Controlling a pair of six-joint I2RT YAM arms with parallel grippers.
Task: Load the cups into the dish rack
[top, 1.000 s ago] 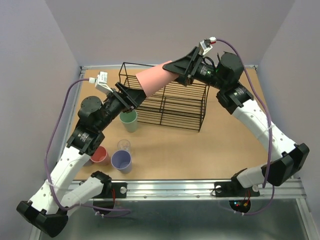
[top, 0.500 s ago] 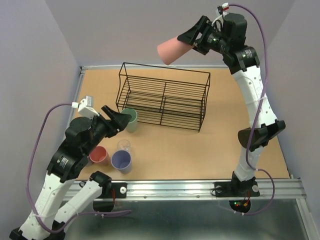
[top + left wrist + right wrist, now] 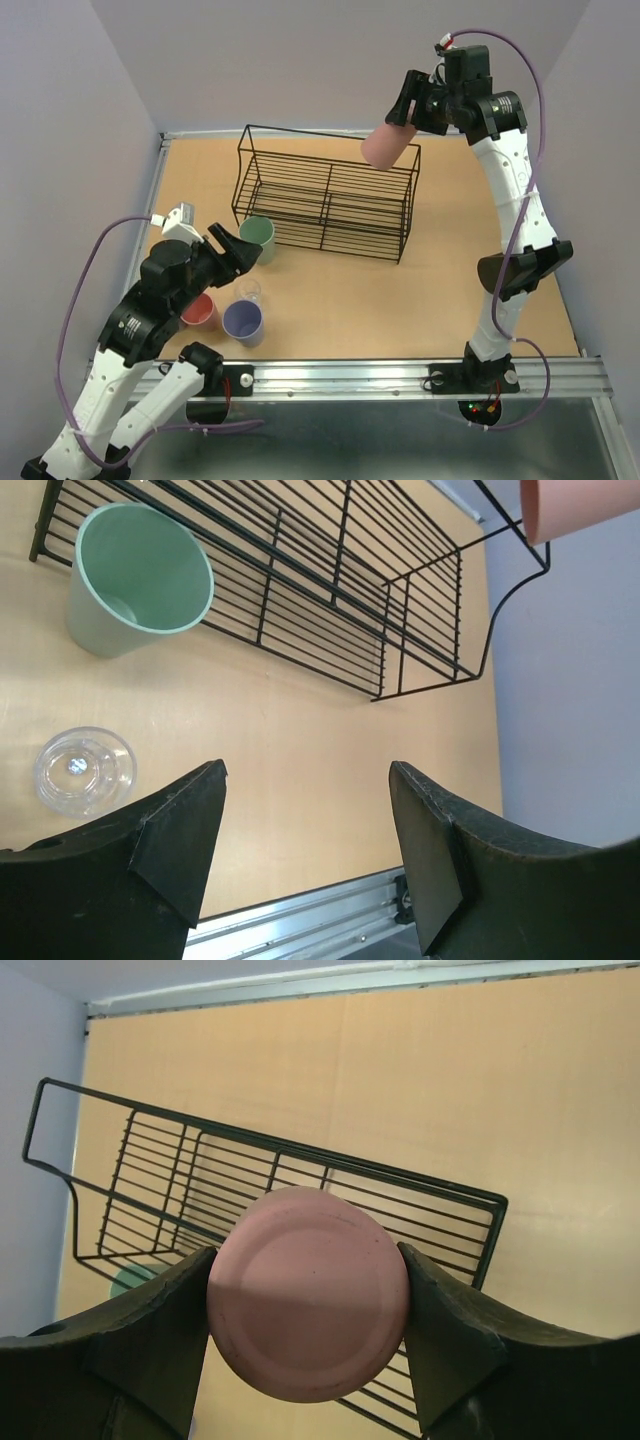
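A tan table (image 3: 450, 280) fills the middle of the top view, with the black wire rack (image 3: 330, 205) standing in its upper centre. The right gripper (image 3: 402, 118), at upper right, is clamped on a pink cup (image 3: 386, 146), one finger on each side. The cup hangs above the rack's upper right corner, base turned to the wrist camera. The left gripper (image 3: 305, 775), at lower left, has its fingers spread wide and holds nothing. A green cup (image 3: 257, 238) stands upright just beside the rack's lower left corner. Below it, near the table's bottom edge, sit a purple cup (image 3: 243, 321), a salmon cup (image 3: 199, 311) and, between green and purple, a small clear cup (image 3: 248, 292).
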